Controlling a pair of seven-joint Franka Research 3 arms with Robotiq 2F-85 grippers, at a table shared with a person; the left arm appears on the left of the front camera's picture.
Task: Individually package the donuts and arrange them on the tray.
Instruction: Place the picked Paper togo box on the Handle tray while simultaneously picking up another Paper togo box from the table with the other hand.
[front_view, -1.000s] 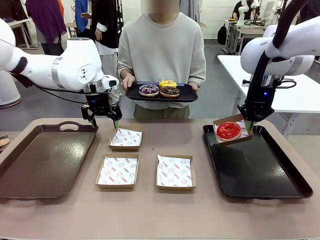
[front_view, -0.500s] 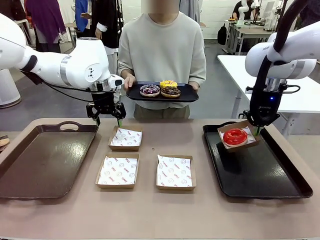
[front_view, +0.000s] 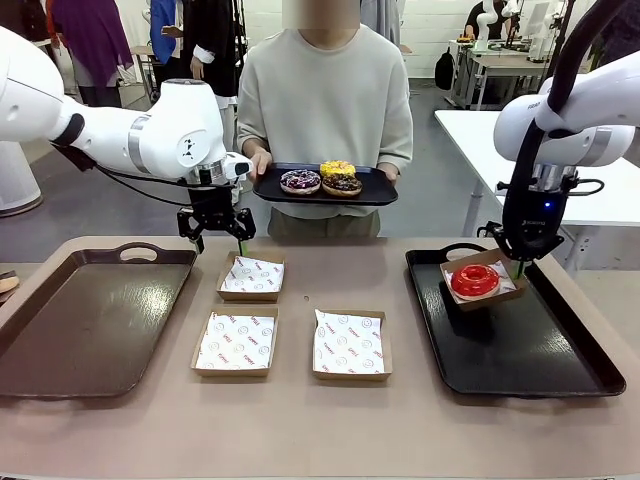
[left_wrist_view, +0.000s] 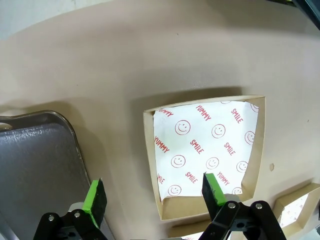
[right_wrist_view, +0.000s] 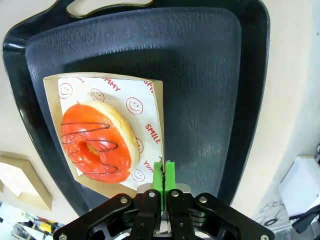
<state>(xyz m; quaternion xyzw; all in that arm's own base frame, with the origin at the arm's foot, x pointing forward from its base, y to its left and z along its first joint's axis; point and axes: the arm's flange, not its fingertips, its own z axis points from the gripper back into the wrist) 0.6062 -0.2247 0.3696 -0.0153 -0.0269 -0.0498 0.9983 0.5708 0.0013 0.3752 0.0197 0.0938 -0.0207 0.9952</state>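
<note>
A glossy red donut (front_view: 474, 279) (right_wrist_view: 97, 142) lies in a paper-lined cardboard box (front_view: 488, 261) (right_wrist_view: 159, 100). My right gripper (front_view: 517, 268) (right_wrist_view: 164, 172) is shut on that box's edge and holds it just above the far end of the black tray (front_view: 520, 350) (right_wrist_view: 200, 75). Across the table, a person holds a small dark tray (front_view: 372, 190) carrying a purple donut (front_view: 299, 180), a yellow donut (front_view: 336, 168) and a chocolate donut (front_view: 342, 183). My left gripper (front_view: 215, 245) (left_wrist_view: 154, 195) hangs open above the far empty box (front_view: 251, 276) (left_wrist_view: 205, 150).
A brown handled tray (front_view: 90, 320) (left_wrist_view: 35, 160) lies at the table's left. Two more empty lined boxes (front_view: 236, 341) (front_view: 350, 343) sit side by side near the middle. A white table (front_view: 600, 195) stands behind my right arm.
My right gripper has carried the box with the red donut to the right and slightly lower over the black tray. My left gripper has drifted a little right.
</note>
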